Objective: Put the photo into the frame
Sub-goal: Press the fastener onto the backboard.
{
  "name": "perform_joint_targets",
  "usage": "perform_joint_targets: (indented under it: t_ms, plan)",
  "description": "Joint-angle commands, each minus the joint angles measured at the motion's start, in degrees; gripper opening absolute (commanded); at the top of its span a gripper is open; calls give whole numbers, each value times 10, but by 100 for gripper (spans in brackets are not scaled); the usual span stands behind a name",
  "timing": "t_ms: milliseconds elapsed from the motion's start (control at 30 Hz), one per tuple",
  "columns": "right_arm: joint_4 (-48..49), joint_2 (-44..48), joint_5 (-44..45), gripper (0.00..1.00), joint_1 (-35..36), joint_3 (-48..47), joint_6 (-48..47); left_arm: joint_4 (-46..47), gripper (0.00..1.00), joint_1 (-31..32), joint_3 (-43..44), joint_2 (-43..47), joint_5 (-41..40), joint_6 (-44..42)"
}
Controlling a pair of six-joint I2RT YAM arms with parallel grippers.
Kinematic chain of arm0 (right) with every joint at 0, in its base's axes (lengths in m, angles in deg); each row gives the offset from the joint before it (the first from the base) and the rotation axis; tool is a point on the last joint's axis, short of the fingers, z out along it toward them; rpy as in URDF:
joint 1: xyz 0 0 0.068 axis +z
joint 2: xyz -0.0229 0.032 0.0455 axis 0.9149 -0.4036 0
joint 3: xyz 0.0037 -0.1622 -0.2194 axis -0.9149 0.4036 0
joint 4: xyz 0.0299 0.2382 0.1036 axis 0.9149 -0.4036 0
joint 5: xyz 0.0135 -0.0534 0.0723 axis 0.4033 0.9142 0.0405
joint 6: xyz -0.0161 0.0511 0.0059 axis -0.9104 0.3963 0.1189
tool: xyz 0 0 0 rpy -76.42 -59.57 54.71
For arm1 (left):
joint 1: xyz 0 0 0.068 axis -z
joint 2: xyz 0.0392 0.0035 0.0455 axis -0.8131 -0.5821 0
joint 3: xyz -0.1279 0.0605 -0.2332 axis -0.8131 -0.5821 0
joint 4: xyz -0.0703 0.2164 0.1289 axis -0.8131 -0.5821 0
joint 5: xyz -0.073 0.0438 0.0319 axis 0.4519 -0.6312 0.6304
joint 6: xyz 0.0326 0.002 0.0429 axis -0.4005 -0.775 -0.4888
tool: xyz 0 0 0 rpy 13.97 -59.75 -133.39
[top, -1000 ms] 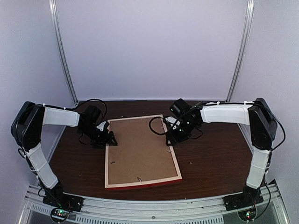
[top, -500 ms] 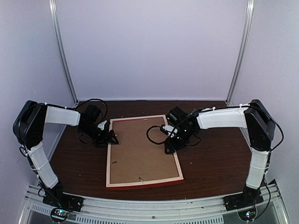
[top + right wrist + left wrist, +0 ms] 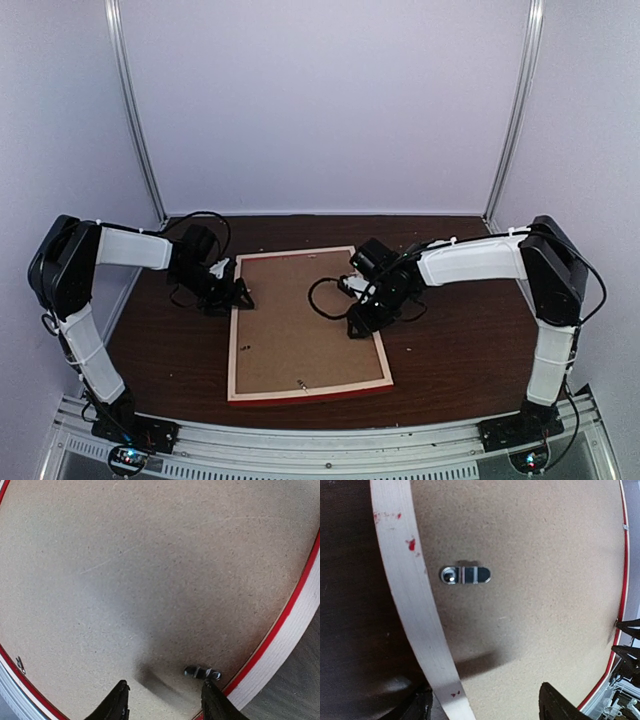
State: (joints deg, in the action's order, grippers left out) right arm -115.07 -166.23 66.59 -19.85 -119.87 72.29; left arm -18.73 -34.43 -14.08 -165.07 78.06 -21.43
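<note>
frame [image 3: 306, 390]: face down mid-table, pale back up, long axis running near to far, red edge showing on the near side
board [image 3: 300, 315]: sitting in the frame, covers the whole opening
right gripper [image 3: 362, 322]: at the right rail about halfway along, jaws partly open, nothing in them
right clip [image 3: 202, 672]: just ahead of those jaws, right by the rail
left gripper [image 3: 232, 296]: farther back, jaws wide astride the left rail, empty
left clip [image 3: 465, 574]: well ahead of them, lying crosswise to the rail
photo: not in sight, and I can't tell whether it's under the board

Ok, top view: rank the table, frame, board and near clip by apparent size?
1. table
2. frame
3. board, only slightly smaller, since it sits inside the frame
4. clip, smallest by far
</note>
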Motion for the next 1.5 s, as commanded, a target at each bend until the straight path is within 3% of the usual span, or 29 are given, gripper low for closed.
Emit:
perform_joint_targets:
  t_ms: [0, 500, 1000, 1467]
  plan:
    - [-14, 9, 1, 49, 12, 17, 20, 14, 73, 5, 0, -2, -6, -7]
    - [-34, 38, 92, 50, -20, -75, 8, 9, 74, 5, -5, 18, -25, -12]
    - [19, -125, 54, 54, -102, -249, -30, 9, 74, 11, 2, 20, -28, -23]
    - [29, -158, 44, 53, -120, -267, -62, -10, 74, 64, 51, -20, -23, -40]
